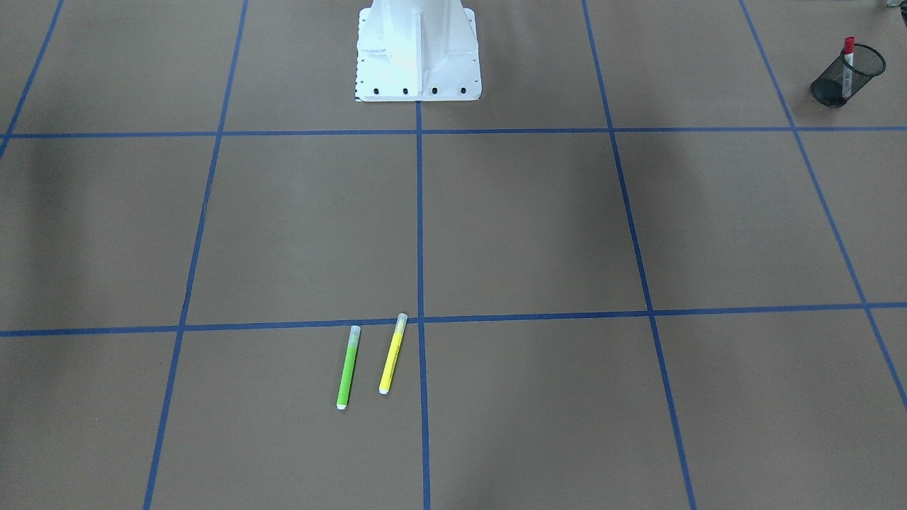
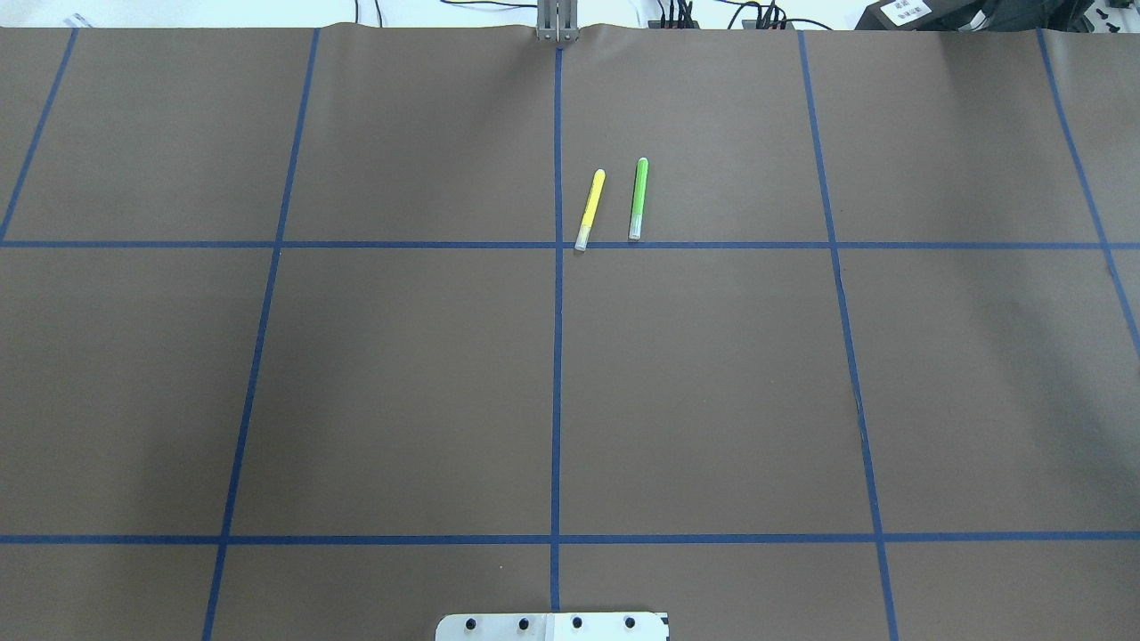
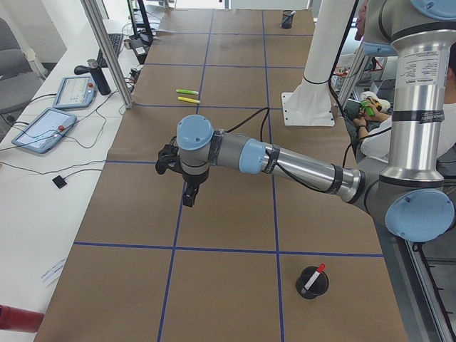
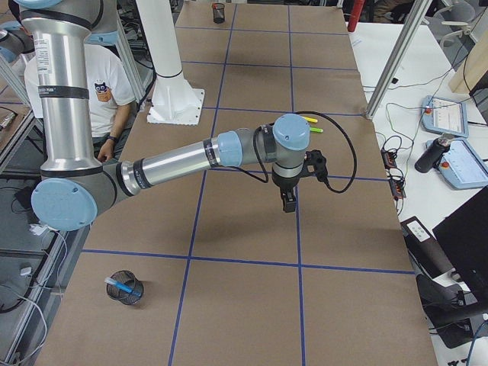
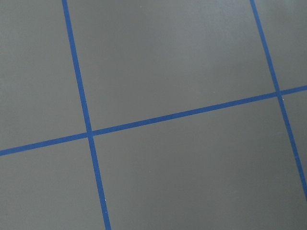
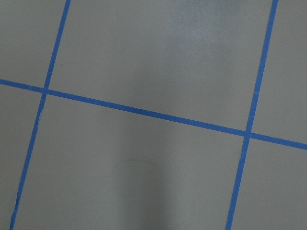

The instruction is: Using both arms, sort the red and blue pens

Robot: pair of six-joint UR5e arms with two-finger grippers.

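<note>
While the left arm (image 3: 299, 165) and right arm (image 4: 183, 162) hover over the table (image 1: 531, 227), the red pen (image 1: 848, 48) sits in one mesh cup (image 1: 827, 91), the blue pen (image 4: 123, 287) in a second cup (image 4: 113, 294). How wide their jaws stand cannot be told.

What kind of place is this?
Probably a robotics lab: a paper-covered table marked with a blue tape grid, the left arm reaching over it, and a teach pendant beside it.

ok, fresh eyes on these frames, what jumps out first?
The green pen and yellow pen lie side by side near the centre tape line on the brown table. The red pen stands in a black mesh cup at the robot's left end; the blue pen sits in a second mesh cup at its right end. The left arm and right arm each stretch out over their own half of the table.
</note>
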